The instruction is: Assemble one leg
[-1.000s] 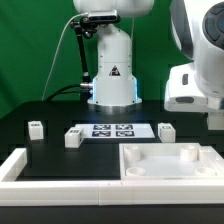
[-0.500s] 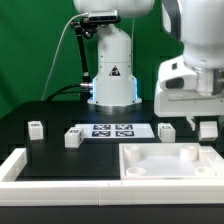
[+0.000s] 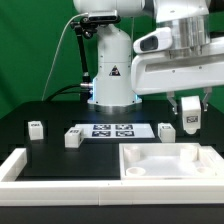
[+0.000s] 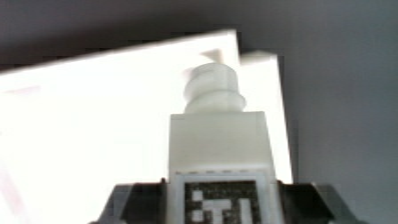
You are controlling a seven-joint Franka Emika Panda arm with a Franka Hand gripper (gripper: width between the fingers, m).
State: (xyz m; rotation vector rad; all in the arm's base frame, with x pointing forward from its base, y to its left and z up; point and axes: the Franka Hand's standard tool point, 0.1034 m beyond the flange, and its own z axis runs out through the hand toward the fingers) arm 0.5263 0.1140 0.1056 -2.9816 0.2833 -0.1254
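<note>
My gripper (image 3: 189, 113) hangs above the tray-like white tabletop part (image 3: 150, 170), near its far right corner. It is shut on a leg (image 3: 190, 122), a short white post. In the wrist view the leg (image 4: 222, 140) sits between my dark fingers (image 4: 135, 205), with its marker tag facing the camera and its narrower tip pointing at the white part (image 4: 89, 110) below. Three more legs stand on the black table: one at the left (image 3: 36, 127), one by the marker board (image 3: 72, 138), and one at the right (image 3: 166, 130).
The marker board (image 3: 112, 130) lies on the table in front of the robot base (image 3: 112, 75). A white L-shaped rail (image 3: 18, 165) runs along the exterior view's left and front edge.
The arm has swung in from the exterior view's right toward the left and risen a little. The gripper now hangs over the far right corner of the tray-like part.
</note>
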